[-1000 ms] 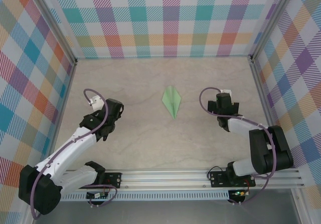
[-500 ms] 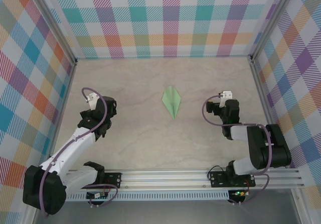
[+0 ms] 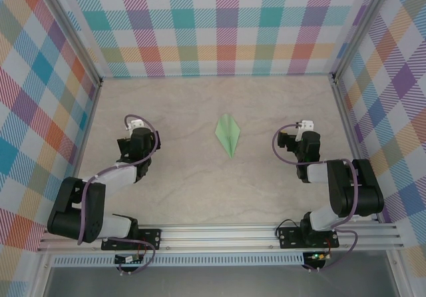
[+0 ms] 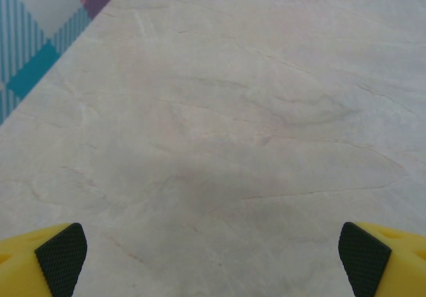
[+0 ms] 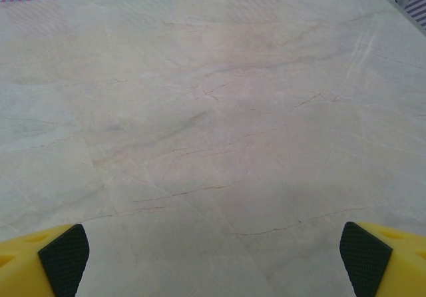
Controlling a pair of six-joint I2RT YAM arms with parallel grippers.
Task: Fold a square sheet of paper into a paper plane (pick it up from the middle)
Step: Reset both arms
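Left gripper first: its jaws are spread wide, one yellow finger with a black textured pad in the lower left corner of the wrist view and its partner in the lower right corner, with bare pale marbled table between them and nothing pinched. Over to the right gripper, same story: jaws flung apart, black pads low in both corners, just veined tabletop in the gap, nothing held. From above, the left arm is folded back on itself at centre left of the frame and the right arm is tucked up at centre right, each well apart from the paper. And there it is, the paper plane, lying flat on the table just above the middle of the overhead frame, between the two arms and touched by neither. Its long axis runs up and down the picture, leaning a shade to the right at the lower end. The long, slim taper points down toward the bottom of the frame, toward the arms' bases; the blunter, shorter point faces the top, toward the plaid back wall. Along the bottom runs the metal rail carrying both bases.
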